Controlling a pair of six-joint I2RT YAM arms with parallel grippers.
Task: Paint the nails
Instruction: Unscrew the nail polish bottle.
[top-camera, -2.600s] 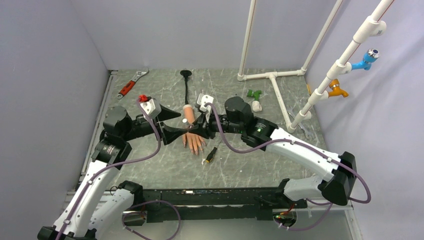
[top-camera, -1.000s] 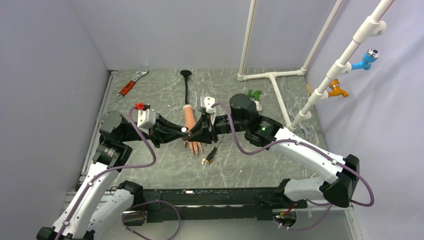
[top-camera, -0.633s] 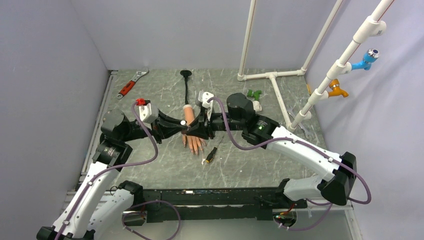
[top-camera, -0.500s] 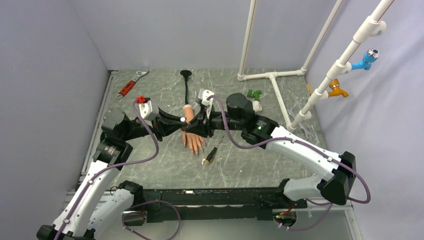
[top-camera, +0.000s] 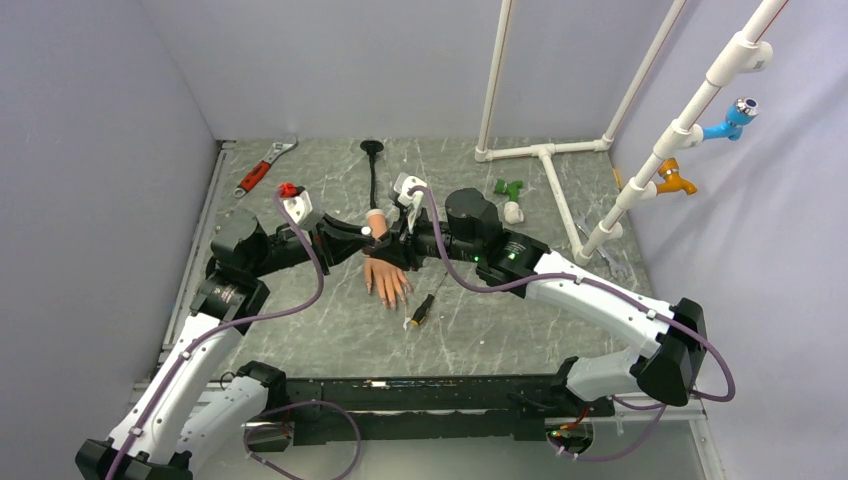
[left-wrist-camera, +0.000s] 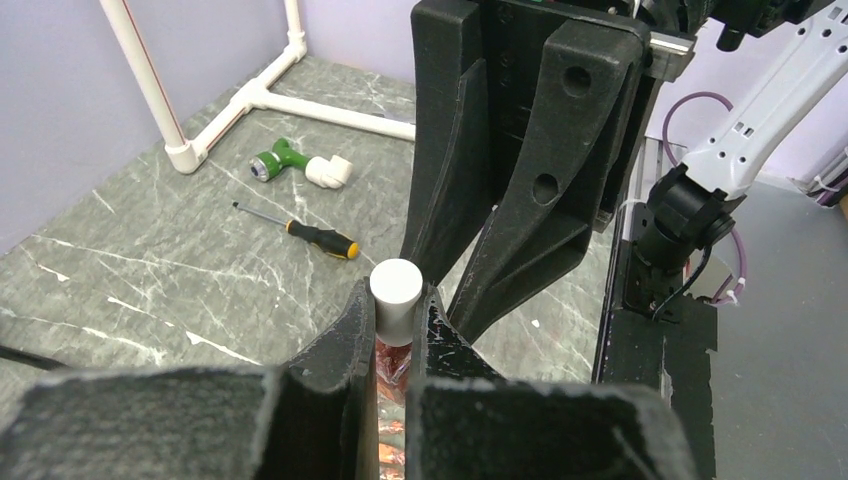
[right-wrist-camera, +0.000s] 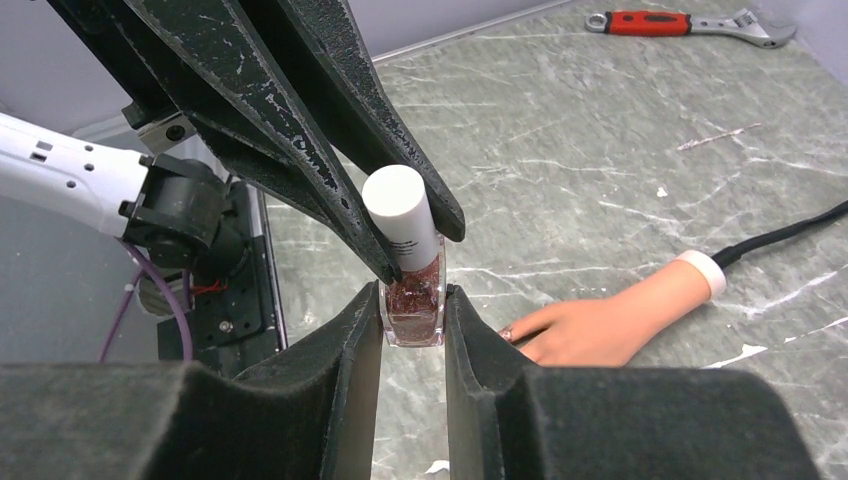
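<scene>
A small polish bottle (right-wrist-camera: 412, 300) with dark red glitter polish and a white cap (left-wrist-camera: 396, 296) hangs between both arms. My right gripper (right-wrist-camera: 413, 312) is shut on its glass body. My left gripper (left-wrist-camera: 396, 306) is shut on the cap from the opposite side. Both meet above the wrist of the peach mannequin hand (top-camera: 385, 278), which lies flat with its fingers toward the near edge. The nails (top-camera: 391, 298) show as small pale tips in the top view. One nail (right-wrist-camera: 506, 333) shows beside my right finger. The hand's black stalk (top-camera: 374, 175) runs to the back.
A yellow-and-black screwdriver (top-camera: 422, 311) lies just right of the fingers. A red-handled wrench (top-camera: 262, 170) sits at the back left. A green-and-white fitting (top-camera: 508, 190) and a white pipe frame (top-camera: 545, 165) stand at the back right.
Both grippers, joined on the bottle, have shifted toward the back from over the palm to over the wrist. The fingers of the mannequin hand now show fully.
</scene>
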